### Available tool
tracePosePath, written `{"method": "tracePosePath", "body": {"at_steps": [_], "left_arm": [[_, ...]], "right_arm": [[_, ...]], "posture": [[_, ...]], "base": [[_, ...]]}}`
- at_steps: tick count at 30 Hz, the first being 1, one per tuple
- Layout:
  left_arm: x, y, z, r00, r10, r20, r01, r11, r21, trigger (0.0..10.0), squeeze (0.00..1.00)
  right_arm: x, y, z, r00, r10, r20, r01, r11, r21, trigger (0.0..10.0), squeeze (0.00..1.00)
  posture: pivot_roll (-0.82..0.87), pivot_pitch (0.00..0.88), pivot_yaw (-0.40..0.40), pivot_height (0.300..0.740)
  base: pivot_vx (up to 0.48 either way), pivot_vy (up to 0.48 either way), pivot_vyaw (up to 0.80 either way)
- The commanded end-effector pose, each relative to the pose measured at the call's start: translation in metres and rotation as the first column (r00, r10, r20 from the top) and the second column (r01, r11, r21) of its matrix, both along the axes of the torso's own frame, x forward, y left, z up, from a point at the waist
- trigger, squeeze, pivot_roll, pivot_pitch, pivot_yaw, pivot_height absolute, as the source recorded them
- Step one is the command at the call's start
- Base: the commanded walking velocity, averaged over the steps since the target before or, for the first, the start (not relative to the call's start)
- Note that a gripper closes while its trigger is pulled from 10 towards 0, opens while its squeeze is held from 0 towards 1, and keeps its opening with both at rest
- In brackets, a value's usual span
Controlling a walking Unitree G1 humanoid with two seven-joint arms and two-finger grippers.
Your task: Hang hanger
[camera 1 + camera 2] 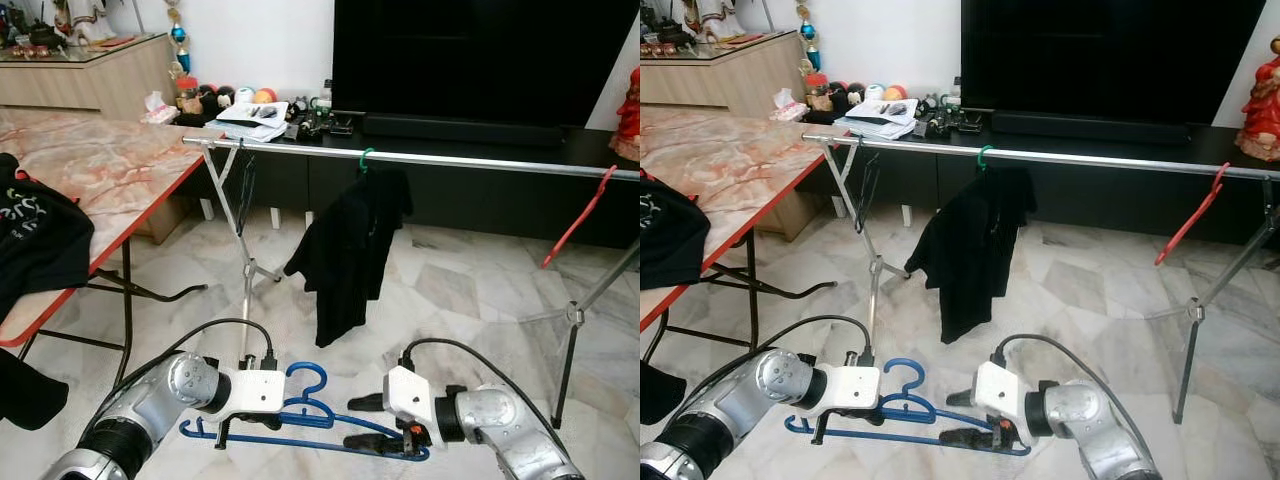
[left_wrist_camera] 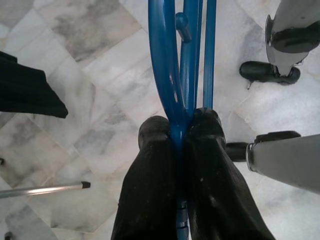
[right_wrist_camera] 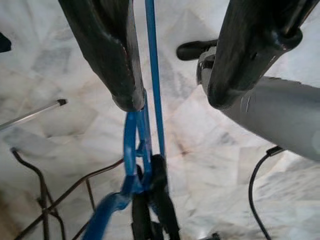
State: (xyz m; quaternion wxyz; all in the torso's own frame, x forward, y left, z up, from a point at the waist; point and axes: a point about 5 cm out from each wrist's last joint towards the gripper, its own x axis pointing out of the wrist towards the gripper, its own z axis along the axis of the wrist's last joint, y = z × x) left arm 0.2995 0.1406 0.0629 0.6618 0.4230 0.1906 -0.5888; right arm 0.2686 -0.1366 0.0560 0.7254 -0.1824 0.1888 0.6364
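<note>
Bright, even daylight; sharp focus

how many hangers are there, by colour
blue hangers: 1, held between the left pincer and the right pincer
green hangers: 1, on the rail, carrying a black shirt
red hangers: 1, on the rail, bare
black hangers: 1, on the rail, bare
total: 4

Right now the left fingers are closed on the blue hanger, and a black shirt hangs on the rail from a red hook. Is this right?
Not quite: the hook holding the black shirt on the rail is green, as the left eye view shows. The left fingers are indeed closed on the blue hanger.
</note>
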Motion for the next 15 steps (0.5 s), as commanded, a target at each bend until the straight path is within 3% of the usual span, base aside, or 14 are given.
{"method": "tracePosePath", "body": {"at_steps": [1,9,15], "left_arm": [[0.006,-0.007,0.012,0.999,-0.036,0.040,0.035,0.999,0.020,10.0,0.00],[0.004,-0.016,0.019,0.996,-0.070,0.048,0.069,0.997,0.018,10.0,0.00],[0.001,-0.020,0.020,0.993,-0.105,0.057,0.103,0.994,0.031,10.0,0.00]], "right_arm": [[-0.001,0.004,-0.003,1.000,0.027,0.014,-0.027,0.999,-0.019,10.0,0.00],[0.005,0.007,-0.005,0.999,0.004,0.033,-0.004,1.000,-0.002,10.0,0.00],[0.017,0.008,-0.004,0.988,-0.082,0.130,0.085,0.996,-0.014,10.0,0.00]], "posture": [[0.11,0.011,0.051,0.740],[0.11,0.010,0.055,0.740],[0.11,0.010,0.056,0.740]], "base": [[0.000,0.000,0.00],[0.000,0.000,0.00],[0.000,0.000,0.00]]}}
